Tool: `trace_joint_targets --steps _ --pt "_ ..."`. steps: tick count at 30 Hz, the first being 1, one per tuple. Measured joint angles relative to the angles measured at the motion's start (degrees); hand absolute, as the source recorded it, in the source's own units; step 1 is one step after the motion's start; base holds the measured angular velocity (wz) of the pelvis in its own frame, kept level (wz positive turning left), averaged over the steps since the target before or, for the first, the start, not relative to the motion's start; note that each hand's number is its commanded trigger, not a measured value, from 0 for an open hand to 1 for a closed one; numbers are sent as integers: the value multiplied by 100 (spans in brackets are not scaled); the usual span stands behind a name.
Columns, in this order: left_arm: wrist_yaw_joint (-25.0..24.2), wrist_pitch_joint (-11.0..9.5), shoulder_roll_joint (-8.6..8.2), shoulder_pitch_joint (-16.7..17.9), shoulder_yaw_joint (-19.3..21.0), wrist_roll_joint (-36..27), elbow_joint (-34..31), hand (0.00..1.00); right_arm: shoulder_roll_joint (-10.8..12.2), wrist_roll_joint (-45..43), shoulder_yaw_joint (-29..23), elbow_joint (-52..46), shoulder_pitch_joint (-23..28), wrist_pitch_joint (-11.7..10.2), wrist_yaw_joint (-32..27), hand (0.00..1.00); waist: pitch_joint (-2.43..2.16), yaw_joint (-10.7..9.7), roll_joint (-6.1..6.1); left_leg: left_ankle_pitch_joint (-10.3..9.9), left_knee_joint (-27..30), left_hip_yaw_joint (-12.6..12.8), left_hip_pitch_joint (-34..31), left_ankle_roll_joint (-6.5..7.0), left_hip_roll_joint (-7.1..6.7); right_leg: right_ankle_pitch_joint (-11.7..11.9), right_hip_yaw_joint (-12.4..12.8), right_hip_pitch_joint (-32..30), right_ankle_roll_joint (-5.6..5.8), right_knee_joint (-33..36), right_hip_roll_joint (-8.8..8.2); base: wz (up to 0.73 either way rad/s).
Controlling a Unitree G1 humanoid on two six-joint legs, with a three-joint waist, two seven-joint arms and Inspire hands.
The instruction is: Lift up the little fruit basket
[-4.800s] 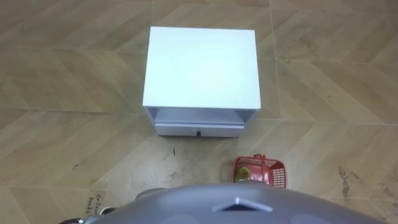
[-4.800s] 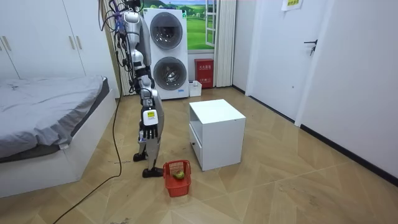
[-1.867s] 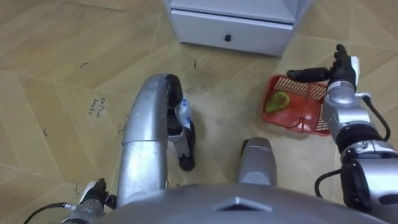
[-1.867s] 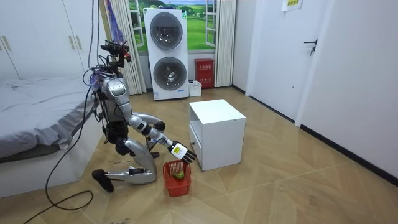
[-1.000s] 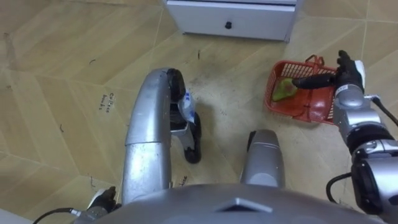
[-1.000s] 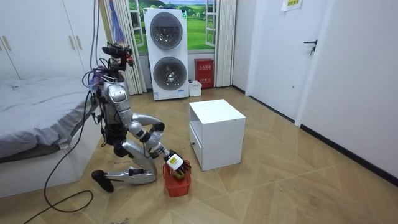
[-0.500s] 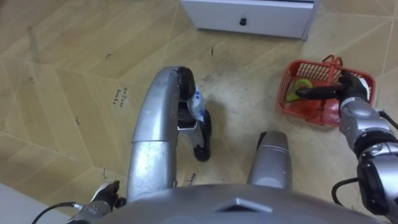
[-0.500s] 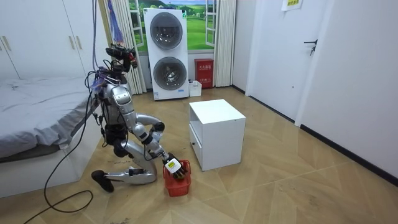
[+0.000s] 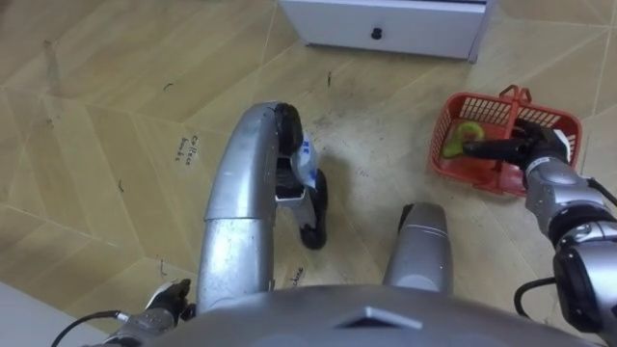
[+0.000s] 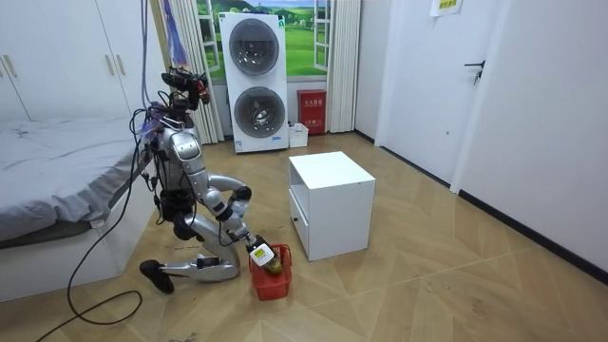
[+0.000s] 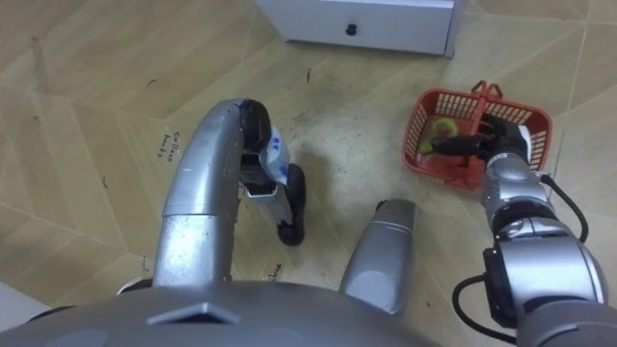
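Here: robot hand at the red basket

Down on the wooden floor [image 9: 116,96], the robot kneels on one knee between the bed [image 10: 66,171] and a white cabinet [image 9: 386,19], which lies at 12 o'clock in the eye views. The basket [image 9: 468,176] stands on the floor at 2 o'clock, just beside the cabinet's front corner, with a green fruit [image 9: 469,132] inside. The right robot hand [image 9: 540,154] lies over the basket's rim on its 4 o'clock side and reaches in above the fruit; I cannot tell whether it has closed on the rim. The left robot hand [image 9: 166,301] hangs low at 7 o'clock, its state unreadable.
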Motion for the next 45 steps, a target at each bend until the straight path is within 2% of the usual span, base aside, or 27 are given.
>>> trace_joint_targets --steps 11,15,18,21,25,31,34,38,40,42,45 --pt "0 -1 1 4 -3 -12 -2 0 -2 43 39 0 1 -1 26 100 2 -1 -3 3 -4 0 1 -5 0 -1 0 0 2 0 0 0" --pt "0 -2 1 55 -8 -209 -63 0 1 290 39 17 1 -1 24 100 7 -7 -12 7 -4 -9 0 -14 0 -8 1 1 18 0 11 0" --pt "0 -3 0 72 -15 -257 -65 0 6 471 43 27 2 -1 9 100 20 -9 -33 12 -4 -19 1 -24 -2 -9 -9 10 18 0 17 0" --pt "2 -3 -1 73 -15 -328 -67 0 7 631 53 52 1 -1 -2 100 52 1 -87 14 -3 -22 5 -26 -13 -9 -8 15 18 1 12 0" --pt "1 -3 -1 73 -18 -328 -73 0 5 679 160 252 -15 -2 -8 100 58 13 -117 14 12 -32 4 -26 -19 -10 -9 31 21 2 18 0" --pt "-17 -16 -4 38 -15 -325 -183 0 9 676 159 340 13 -3 9 100 74 -24 -154 24 44 -88 7 -42 -157 -10 -80 137 22 -9 24 2" --pt "-37 -18 -2 -6 43 -327 -180 0 22 649 163 318 5 -3 46 100 89 -5 -194 20 111 -179 6 -35 -194 -10 -94 201 22 -8 96 -5" --pt "-47 -23 5 -108 176 -271 -165 0 76 344 162 184 3 3 122 100 82 -33 -389 14 165 -276 49 -29 -199 -11 -100 304 21 -8 133 -5" --pt "-47 -22 5 -138 182 -261 -167 0 79 253 163 40 4 3 144 100 83 -38 -410 -10 220 -350 97 -39 -206 -11 -111 390 21 -9 165 -13" --pt "-50 -22 5 -196 189 -178 -179 0 88 214 162 -142 9 4 151 100 101 -73 -481 -49 238 -357 192 -15 -216 -11 -111 501 21 -14 162 -7" --pt "-82 -18 2 -286 255 7 -199 0 88 63 159 -306 5 7 148 100 102 -65 -570 -56 247 -376 229 -14 -287 -10 -111 568 21 -21 136 0"
